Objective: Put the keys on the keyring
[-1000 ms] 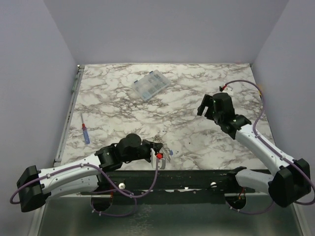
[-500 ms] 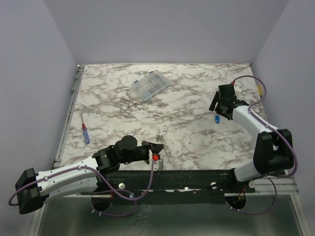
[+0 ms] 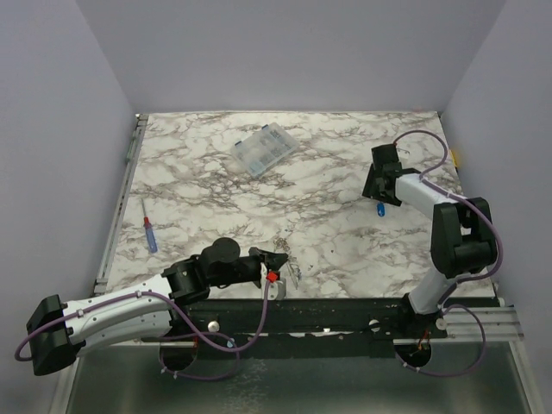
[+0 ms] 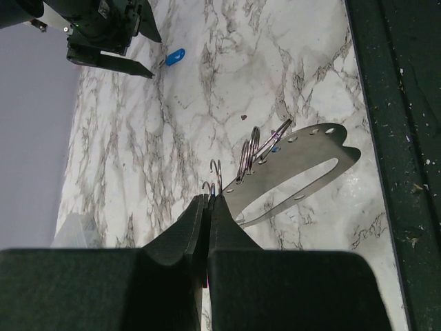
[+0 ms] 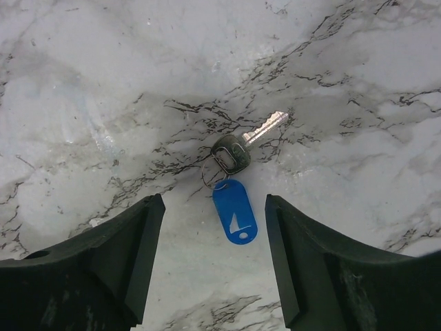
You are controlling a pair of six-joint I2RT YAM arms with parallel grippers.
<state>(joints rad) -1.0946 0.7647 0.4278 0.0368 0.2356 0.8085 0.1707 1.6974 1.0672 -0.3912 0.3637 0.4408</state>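
1. Left wrist: the left gripper's point(image 4: 208, 201) fingers are pressed fully together and pinch the near end of the keyring point(image 4: 303, 148). The keyring juts toward 2 o'clock, with small wire rings point(image 4: 249, 152) on its rim.
2. Right wrist: the right gripper point(image 5: 213, 227) stands wide apart, holding nothing. The blue-tagged key point(image 5: 234, 207) lies on the marble table point(image 5: 103, 83) between its fingers.
3. Top: the left gripper point(image 3: 274, 261) is at 6 o'clock on the table. The right gripper point(image 3: 377, 194) is at 3 o'clock, right beside the key point(image 3: 380, 210).

right gripper point(image 5: 213, 201) swung right, now low over blue-tagged key point(image 5: 233, 156)
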